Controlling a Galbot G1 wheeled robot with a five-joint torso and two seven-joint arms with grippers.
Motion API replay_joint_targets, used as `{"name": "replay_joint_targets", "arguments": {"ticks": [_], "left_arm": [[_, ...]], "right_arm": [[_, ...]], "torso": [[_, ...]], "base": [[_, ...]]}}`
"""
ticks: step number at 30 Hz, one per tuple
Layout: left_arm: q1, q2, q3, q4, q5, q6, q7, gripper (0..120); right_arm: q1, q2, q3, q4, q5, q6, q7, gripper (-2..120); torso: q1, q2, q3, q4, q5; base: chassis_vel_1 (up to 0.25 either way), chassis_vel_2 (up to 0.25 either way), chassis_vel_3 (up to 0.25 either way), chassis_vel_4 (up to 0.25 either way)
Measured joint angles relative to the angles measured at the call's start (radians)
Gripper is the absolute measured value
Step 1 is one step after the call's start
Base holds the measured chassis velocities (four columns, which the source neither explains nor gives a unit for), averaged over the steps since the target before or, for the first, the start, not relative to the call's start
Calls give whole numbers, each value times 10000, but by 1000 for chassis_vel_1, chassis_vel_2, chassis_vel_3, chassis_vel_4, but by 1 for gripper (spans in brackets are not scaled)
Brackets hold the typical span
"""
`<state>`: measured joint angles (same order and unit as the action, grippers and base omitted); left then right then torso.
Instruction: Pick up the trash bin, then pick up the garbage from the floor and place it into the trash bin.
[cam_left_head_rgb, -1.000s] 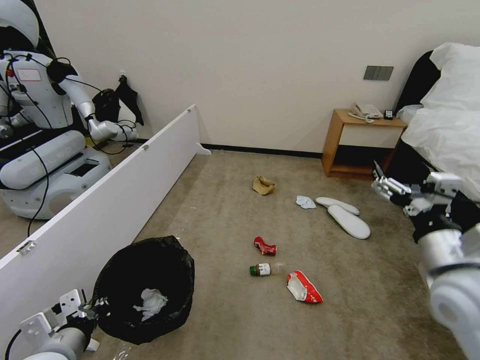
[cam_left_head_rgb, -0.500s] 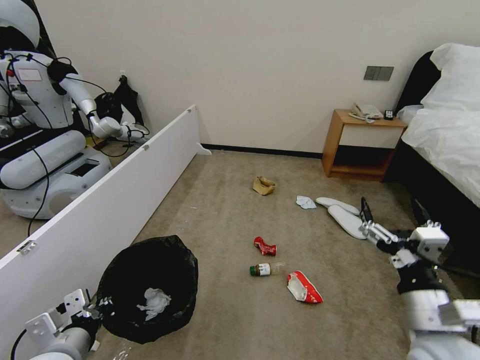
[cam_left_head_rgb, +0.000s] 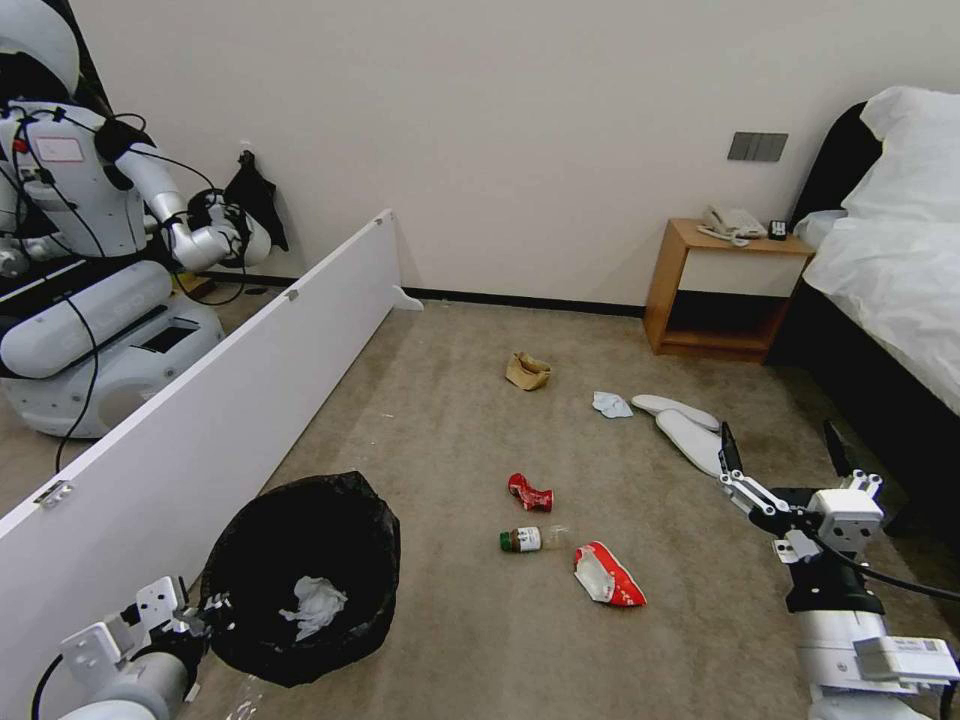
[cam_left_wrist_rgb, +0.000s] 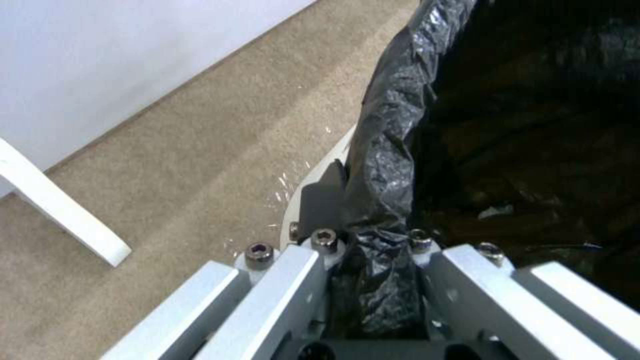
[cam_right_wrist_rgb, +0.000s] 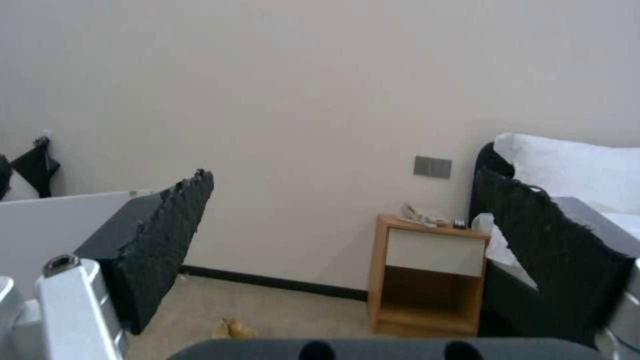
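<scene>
A: How is the trash bin (cam_left_head_rgb: 300, 575) held, at the far left?

B: Its rim is pinched, black liner and all, between the closed jaws of the left gripper (cam_left_head_rgb: 192, 620). It is judged light, with a thin, flexible wall; the crinkly bag may slip. A white tissue (cam_left_head_rgb: 315, 605) is seen inside.

A: And the garbage on the floor (cam_left_head_rgb: 450, 420)?

B: Mid-carpet, the red can (cam_left_head_rgb: 529, 492), the bottle (cam_left_head_rgb: 524, 539) and the snack packet (cam_left_head_rgb: 607, 575) are found. All are thought light; the can is stiff, the bottle likely to roll, the packet best taken by an edge.

A: At the right?

B: The right gripper (cam_left_head_rgb: 780, 462) is held above the carpet near the slippers (cam_left_head_rgb: 690, 430), jaws spread wide and empty.
</scene>
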<state>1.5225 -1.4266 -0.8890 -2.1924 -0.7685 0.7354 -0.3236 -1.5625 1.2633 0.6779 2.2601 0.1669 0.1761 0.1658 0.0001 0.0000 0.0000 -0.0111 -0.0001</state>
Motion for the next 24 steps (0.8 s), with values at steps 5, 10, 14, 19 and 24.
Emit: {"name": "replay_joint_targets", "arguments": {"ticks": [5, 10, 14, 19, 24], "left_arm": [[0, -3, -12, -7, -3, 0, 0, 2], [-12, 0, -9, 12, -6, 0, 0, 2], [-29, -11, 18, 47, -6, 0, 0, 2], [-38, -11, 19, 74, -5, 0, 0, 2], [-32, -14, 19, 93, -1, 0, 0, 2]], "right_arm": [[50, 3, -5, -50, 14, 23, -5, 100], [99, -10, -7, -93, 33, 23, -12, 100], [132, -10, -5, -108, 43, 21, -13, 100], [158, -21, 0, -136, 54, 14, -13, 100], [189, -18, -11, -180, 64, 9, -18, 100]], "torso": [[0, 0, -1, 0, 0], [0, 1, -2, 0, 0], [0, 0, 0, 0, 1], [1, 0, 1, -1, 0], [1, 0, 1, 0, 1]], "base": [[0, 0, 0, 0], [-61, 64, 61, -67], [-165, 166, 147, -148], [-181, 164, 167, -187], [-129, 139, 152, -128]]}}
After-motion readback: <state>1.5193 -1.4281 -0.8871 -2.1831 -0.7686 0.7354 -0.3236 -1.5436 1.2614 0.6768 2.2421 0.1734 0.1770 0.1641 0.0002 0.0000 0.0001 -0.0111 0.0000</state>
